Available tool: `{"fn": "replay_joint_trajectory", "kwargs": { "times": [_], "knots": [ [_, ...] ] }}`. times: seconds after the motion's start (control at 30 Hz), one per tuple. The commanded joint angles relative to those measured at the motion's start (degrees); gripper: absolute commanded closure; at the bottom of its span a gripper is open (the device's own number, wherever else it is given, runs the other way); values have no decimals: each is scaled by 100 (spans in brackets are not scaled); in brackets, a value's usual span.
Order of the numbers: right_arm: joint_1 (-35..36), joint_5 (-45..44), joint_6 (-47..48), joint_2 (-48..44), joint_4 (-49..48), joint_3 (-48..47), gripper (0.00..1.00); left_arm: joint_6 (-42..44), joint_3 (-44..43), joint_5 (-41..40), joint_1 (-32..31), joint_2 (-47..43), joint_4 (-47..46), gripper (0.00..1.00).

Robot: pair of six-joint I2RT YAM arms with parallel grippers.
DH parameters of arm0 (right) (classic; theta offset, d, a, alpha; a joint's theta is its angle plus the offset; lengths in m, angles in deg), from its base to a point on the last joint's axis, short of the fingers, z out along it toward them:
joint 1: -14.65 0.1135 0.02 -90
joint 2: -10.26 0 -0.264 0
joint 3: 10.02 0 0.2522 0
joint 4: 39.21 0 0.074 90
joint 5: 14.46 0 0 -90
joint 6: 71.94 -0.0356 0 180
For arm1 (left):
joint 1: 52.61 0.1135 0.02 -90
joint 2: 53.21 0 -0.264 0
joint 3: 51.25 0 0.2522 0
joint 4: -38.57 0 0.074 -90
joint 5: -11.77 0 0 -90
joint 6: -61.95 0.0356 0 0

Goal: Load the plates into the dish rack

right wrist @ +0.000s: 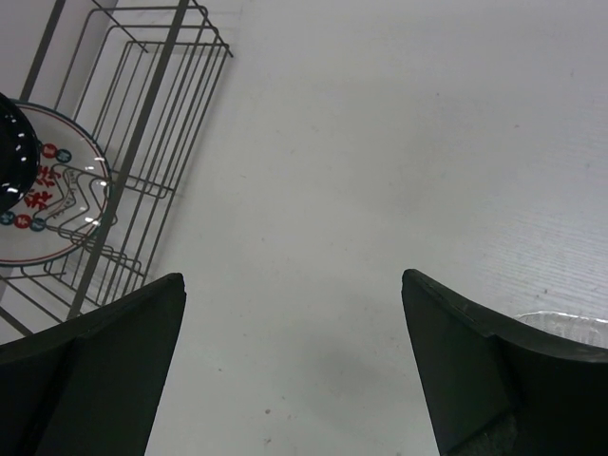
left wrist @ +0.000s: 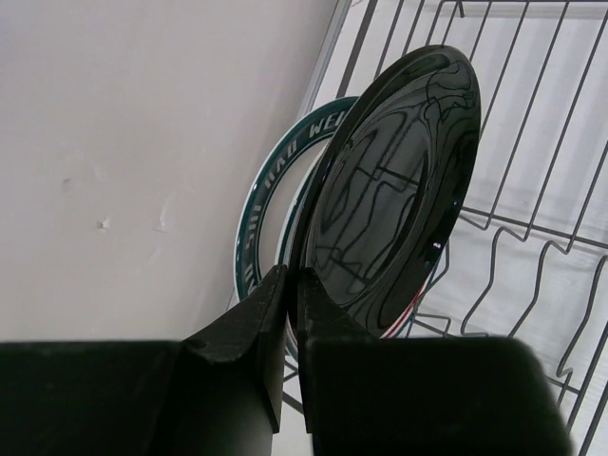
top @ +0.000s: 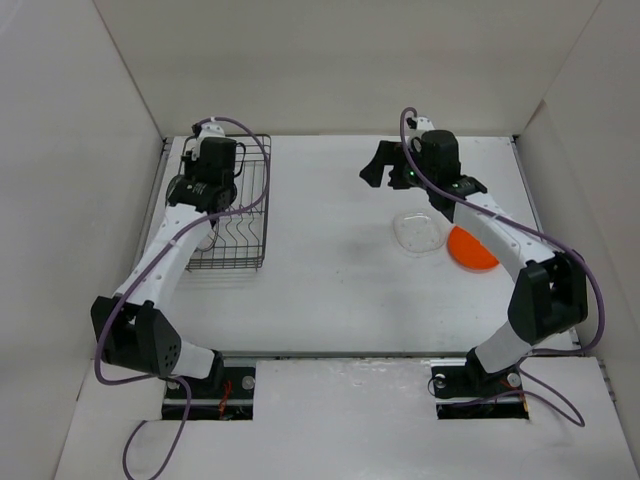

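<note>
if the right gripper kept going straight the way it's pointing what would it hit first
The right gripper would most likely meet the bare table first. In its wrist view the dish rack lies left of that line, the clear plate right of it, though depth is hard to judge.

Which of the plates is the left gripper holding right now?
The glossy black plate, pinched at its rim by the left gripper. The clear plate and orange plate lie untouched on the table.
</note>
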Motion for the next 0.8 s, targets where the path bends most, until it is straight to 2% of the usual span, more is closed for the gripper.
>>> {"fn": "replay_joint_trajectory", "kwargs": {
  "times": [0.0,0.53,0.6,0.63,0.77],
  "knots": [
    [-67,-62,82,-131,-15,76,0,-190,70,-99,9,-49,-121,100],
    [-313,44,292,-184,90,15,0,-348,493,587,9,398,-121,100],
    [-436,-52,520,-131,213,14,0,-348,493,701,9,399,-69,89],
    [-489,-157,574,-53,213,-55,0,-348,493,788,9,399,-69,78],
    [-1120,428,1101,378,493,-258,0,-295,379,1025,9,399,-16,70]
  ]
}}
